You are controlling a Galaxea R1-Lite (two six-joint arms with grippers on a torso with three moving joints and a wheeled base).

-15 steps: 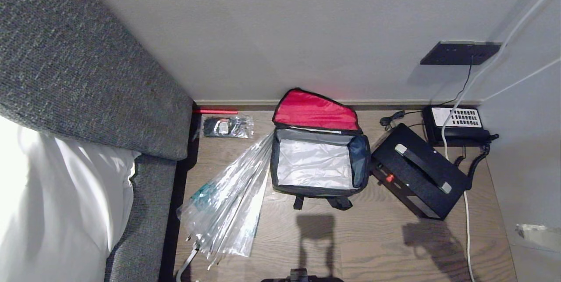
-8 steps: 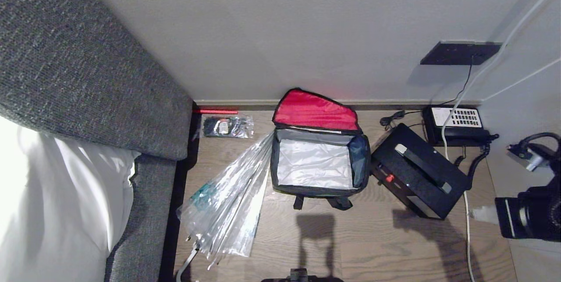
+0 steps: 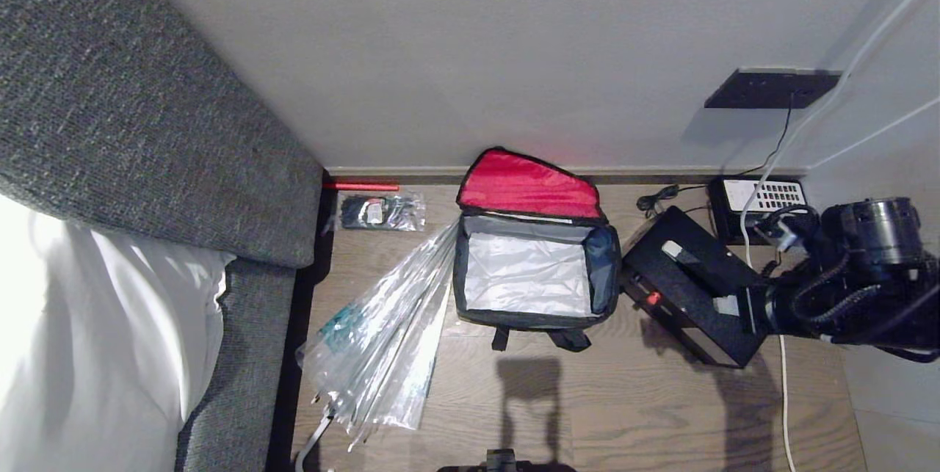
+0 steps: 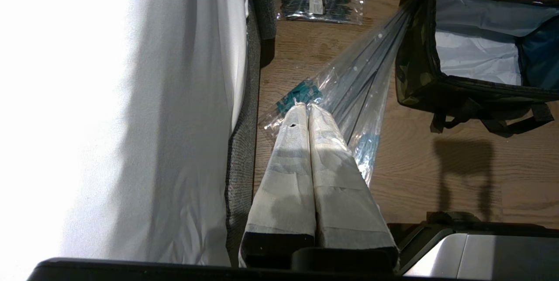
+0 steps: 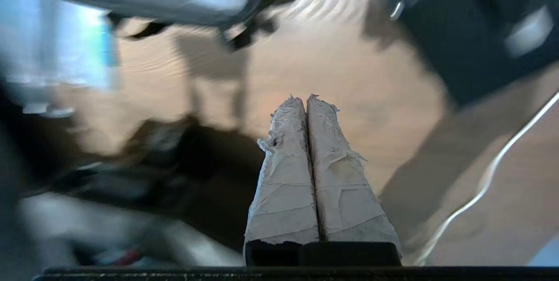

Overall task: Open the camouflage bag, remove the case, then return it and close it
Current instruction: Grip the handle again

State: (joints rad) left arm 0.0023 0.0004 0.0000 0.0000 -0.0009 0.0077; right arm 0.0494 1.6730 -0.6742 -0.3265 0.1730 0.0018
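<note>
The camouflage bag (image 3: pixel 529 314) stands open on the wood floor by the wall, its red-lined lid (image 3: pixel 525 186) up and its pale inside bare. The case (image 3: pixel 687 285), glossy black with a red latch (image 3: pixel 652 298), lies on the floor just right of the bag. My right arm (image 3: pixel 830 303) reaches in from the right over the case's right end, hiding part of the handle. The right gripper (image 5: pixel 305 97) is shut and holds nothing, with the case (image 5: pixel 458 32) beside it. The left gripper (image 4: pixel 308 105) is shut and parked short of the umbrella, left of the bag (image 4: pixel 436 88).
A clear plastic umbrella (image 3: pixel 382 340) lies left of the bag. A telephone (image 3: pixel 764 200) and a white cable (image 3: pixel 782 354) sit right of the case. A grey upholstered bed frame (image 3: pixel 147 127) with white bedding (image 3: pixel 88 354) fills the left. A packet of black ties (image 3: pixel 382 211) lies near the wall.
My right arm has come into the head view from the right and swung left over the case's right end. Bag, case and left arm have not moved.
</note>
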